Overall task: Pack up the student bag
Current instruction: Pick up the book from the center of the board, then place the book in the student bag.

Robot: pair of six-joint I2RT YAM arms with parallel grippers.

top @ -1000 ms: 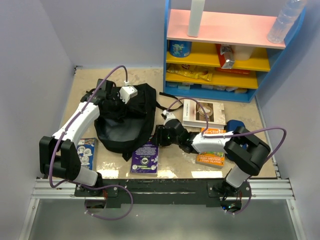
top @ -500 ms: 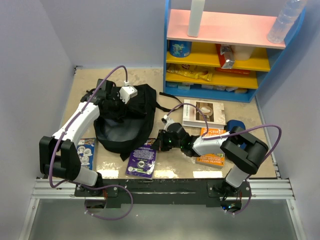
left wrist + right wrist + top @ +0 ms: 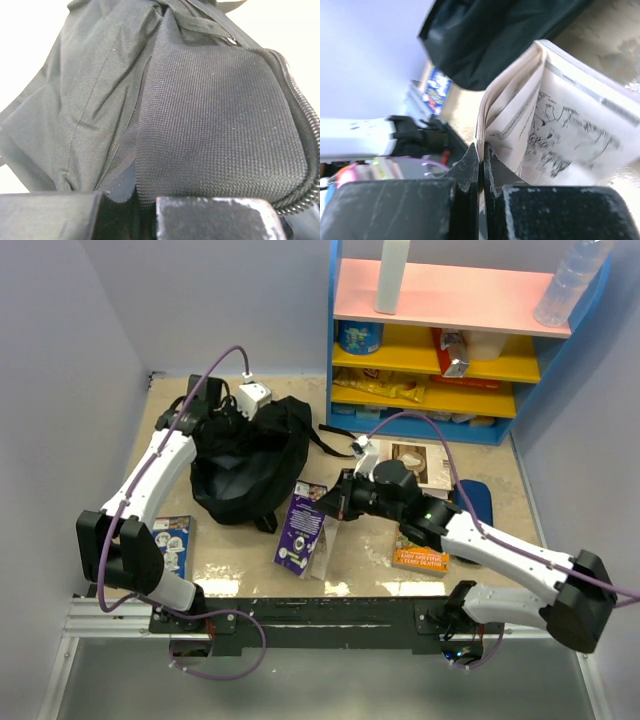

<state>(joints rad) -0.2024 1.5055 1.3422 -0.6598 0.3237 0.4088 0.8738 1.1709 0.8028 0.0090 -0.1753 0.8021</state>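
At the near left edge of the surface (image 3: 360,562) a blue booklet (image 3: 172,545) lies flat, well apart from the action. Just right of it, near the middle, the right hand (image 3: 336,505) is clamped shut on the purple book (image 3: 297,530), which stands tilted with its lower end close to the surface. The right wrist view shows that hand (image 3: 481,160) pinching only a thin edge of the book, while the rest of the pages (image 3: 560,130) fan open to the right. An orange book (image 3: 420,558) lies partly under the right arm.

Farther back on the left sits the student bag (image 3: 245,465), a slumped black heap. At its far edge the left hand (image 3: 215,415) is closed on a fold of its fabric, and the left wrist view shows a padded panel with a zipper (image 3: 220,110) rising from between the fingers. A blue shelf (image 3: 450,340) stands at the far right.

The main risk is probably the thin pinch: the heavy loose part of the book could swing, tear the held sheets or slide free. Splayed pages may also catch on the bag's mouth, and if the fabric slips from the left hand, the opening would likely collapse.
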